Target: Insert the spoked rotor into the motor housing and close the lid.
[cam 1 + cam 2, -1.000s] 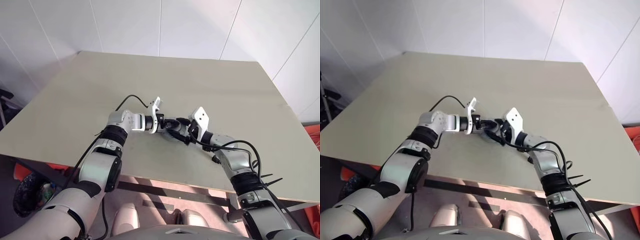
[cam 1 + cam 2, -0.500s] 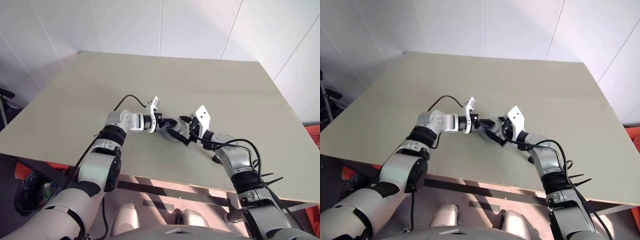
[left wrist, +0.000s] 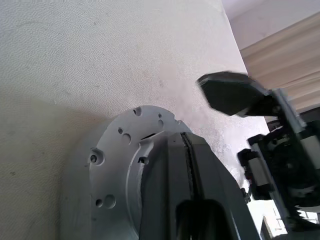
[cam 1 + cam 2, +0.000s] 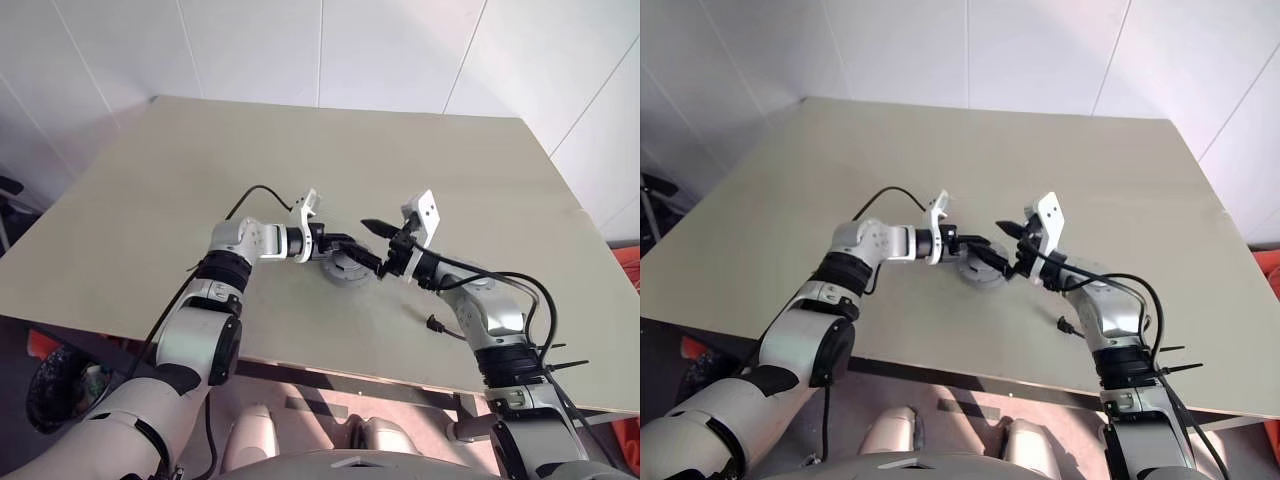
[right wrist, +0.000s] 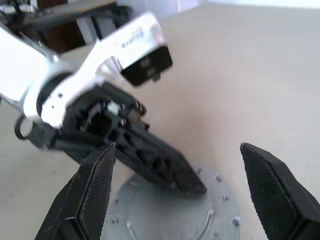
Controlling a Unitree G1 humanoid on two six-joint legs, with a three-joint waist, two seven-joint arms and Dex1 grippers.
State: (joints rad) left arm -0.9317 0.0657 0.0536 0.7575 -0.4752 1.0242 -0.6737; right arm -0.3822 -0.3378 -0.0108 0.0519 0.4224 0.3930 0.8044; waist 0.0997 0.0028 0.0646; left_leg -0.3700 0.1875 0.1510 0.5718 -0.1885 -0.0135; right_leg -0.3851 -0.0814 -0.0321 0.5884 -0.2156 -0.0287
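The lid [image 3: 112,165] is closed over the motor housing [image 4: 349,271], plain grey outer face up w/ small holes, flat on the beige table [image 4: 200,180]. The left gripper [image 5: 187,186] has its two black fingers pressed together, nothing between them, tips resting on top of the lid near its middle (contact looks real in both wrist views). The right gripper [image 5: 187,192] is spread wide and empty, lifted off the table just beside the housing on the right; the disc lies below and between its fingers [image 5: 92,192], apart from them. One right fingertip [image 3: 230,93] hangs above the lid's far edge in the left wrist view. Spoked rotor can't be seen w/ the lid shut.
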